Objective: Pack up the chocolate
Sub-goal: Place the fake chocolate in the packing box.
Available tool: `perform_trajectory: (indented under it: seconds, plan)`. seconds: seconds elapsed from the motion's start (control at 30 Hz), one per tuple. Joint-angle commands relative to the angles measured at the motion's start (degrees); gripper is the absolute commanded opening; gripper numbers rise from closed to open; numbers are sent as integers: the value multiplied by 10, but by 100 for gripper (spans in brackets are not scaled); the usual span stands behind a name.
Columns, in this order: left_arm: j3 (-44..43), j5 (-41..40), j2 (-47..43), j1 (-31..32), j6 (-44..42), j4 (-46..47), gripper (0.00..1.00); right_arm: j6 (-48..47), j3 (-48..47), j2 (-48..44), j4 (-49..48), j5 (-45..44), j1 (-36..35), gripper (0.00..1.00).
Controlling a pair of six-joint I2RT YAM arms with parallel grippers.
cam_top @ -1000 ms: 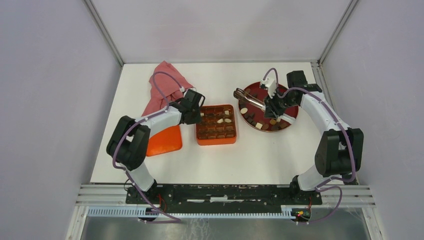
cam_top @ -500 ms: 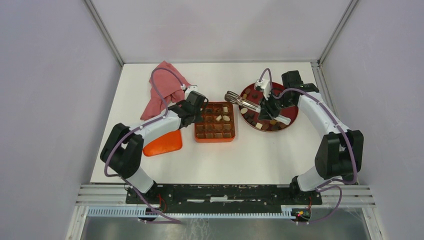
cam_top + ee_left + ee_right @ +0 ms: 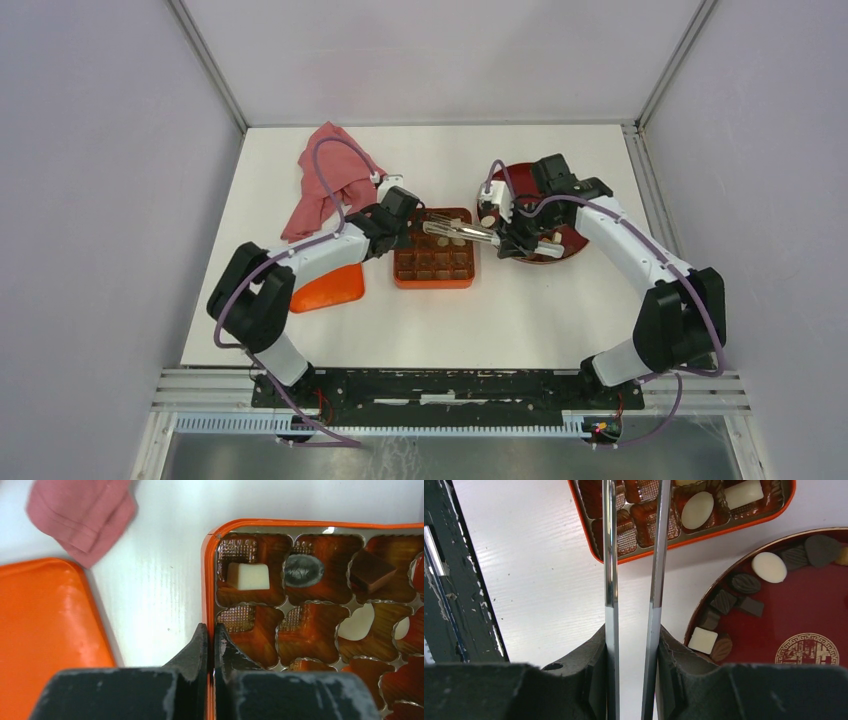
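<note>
The orange gridded box (image 3: 433, 268) sits mid-table, and my left gripper (image 3: 401, 225) is shut on its left wall (image 3: 209, 580). In the left wrist view its cells hold chocolate: a white block (image 3: 248, 576), a dark round piece (image 3: 303, 570), a brown block (image 3: 370, 572). My right gripper (image 3: 506, 238) is shut on metal tongs (image 3: 455, 232), whose arms (image 3: 610, 555) reach over the box's far cells; the tips run out of the wrist view. More chocolate lies on the dark red plate (image 3: 814, 605), such as a white oval (image 3: 769, 567) and a white square (image 3: 702, 640).
An orange lid (image 3: 328, 285) lies flat to the left of the box, also seen in the left wrist view (image 3: 45, 625). A pink cloth (image 3: 325, 180) is bunched at the back left. The right arm covers much of the plate (image 3: 572, 238) in the top view.
My right arm swung left from the plate, carrying the tongs over the box. My left gripper closed onto the box's left wall.
</note>
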State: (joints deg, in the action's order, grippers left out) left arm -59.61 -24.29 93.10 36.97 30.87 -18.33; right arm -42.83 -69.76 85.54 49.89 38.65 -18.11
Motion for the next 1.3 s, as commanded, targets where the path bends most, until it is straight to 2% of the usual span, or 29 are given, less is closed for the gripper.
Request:
perform_trajectory:
  seconds: [0.0,0.3,0.6,0.73,0.9,1.1,1.27]
  plan:
    - [-31,33,13,-1,36,15,2,-4,16,-7,-33,-62,-25,9]
    - [-30,65,34,-11,51,1,6,34,2,40,-64,-130,-65,11]
    - [-24,61,19,-12,56,-4,33,50,-6,67,-71,-157,-83,15]
    - [-27,57,12,-12,56,-11,41,53,-10,72,-71,-158,-89,17]
    - [-23,38,-14,-12,57,-26,42,54,-10,78,-69,-167,-92,20]
    - [-16,14,-60,-11,59,-39,42,55,-14,80,-67,-164,-95,33]
    - [-24,7,-83,-12,60,-47,42,56,-14,80,-66,-161,-95,39]
